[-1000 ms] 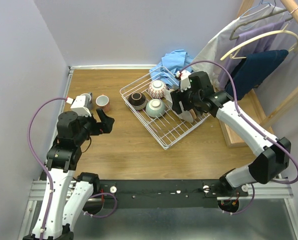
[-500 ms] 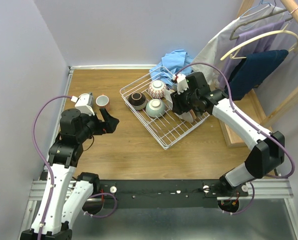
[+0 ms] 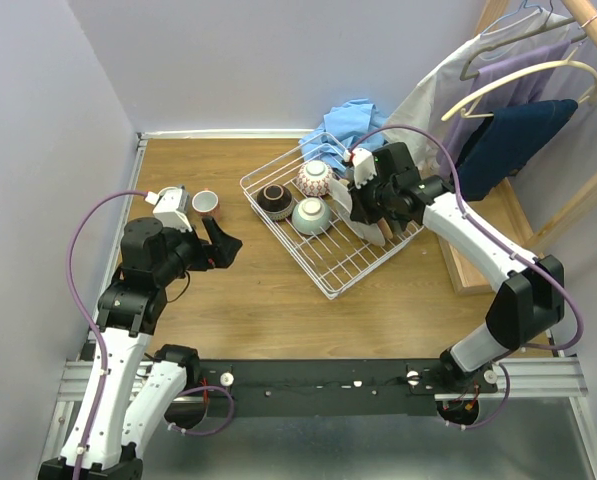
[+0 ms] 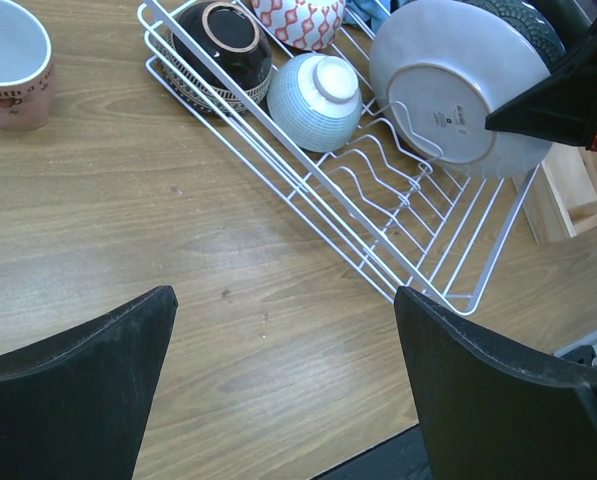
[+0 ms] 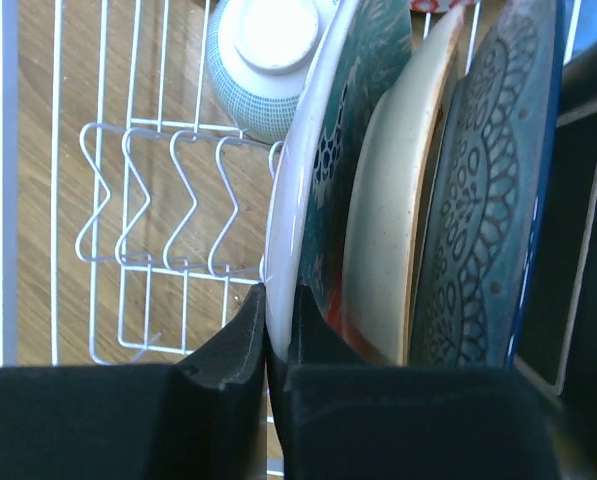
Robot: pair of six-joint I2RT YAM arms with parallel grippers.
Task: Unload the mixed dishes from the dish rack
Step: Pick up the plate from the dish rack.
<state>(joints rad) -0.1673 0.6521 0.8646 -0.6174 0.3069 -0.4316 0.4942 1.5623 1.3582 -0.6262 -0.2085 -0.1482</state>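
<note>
Since the earlier frame the right gripper (image 5: 276,312) has edged lower. It pinches the rim of a round, white-backed, teal-patterned ceramic plate (image 5: 323,170), upright in the white wire dish rack (image 3: 286,241). The left gripper (image 4: 283,300) hovers spread over the wooden table (image 4: 128,200).

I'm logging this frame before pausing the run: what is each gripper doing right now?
Left gripper: open, holding nothing.
Right gripper: closed on the rim of the white-backed plate.
</note>
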